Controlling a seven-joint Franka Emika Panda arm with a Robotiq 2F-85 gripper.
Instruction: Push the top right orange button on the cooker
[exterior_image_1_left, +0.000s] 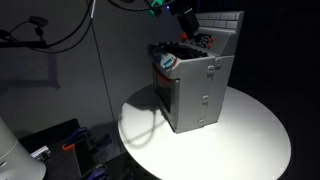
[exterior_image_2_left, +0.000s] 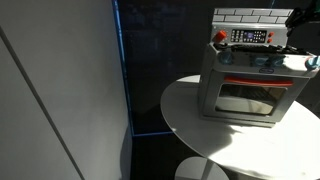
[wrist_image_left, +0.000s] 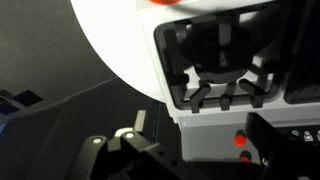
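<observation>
The cooker (exterior_image_1_left: 195, 90) is a small grey toy stove with a white tiled back panel, standing on a round white table (exterior_image_1_left: 250, 135). It also shows in an exterior view (exterior_image_2_left: 250, 80) with its oven door facing the camera. In the wrist view I see its black hob grates (wrist_image_left: 225, 60) and two orange buttons (wrist_image_left: 240, 140) on the grey panel. My gripper (wrist_image_left: 195, 140) hovers just above the hob and the back panel, with its fingers apart and empty. It shows above the cooker in both exterior views (exterior_image_1_left: 188, 28) (exterior_image_2_left: 300, 18).
The room is dark. A white wall panel (exterior_image_2_left: 60, 90) fills the left of an exterior view. Cables hang at the upper left (exterior_image_1_left: 50, 35), and clamps and gear lie by my base. The table rim (wrist_image_left: 110, 50) drops off to dark floor.
</observation>
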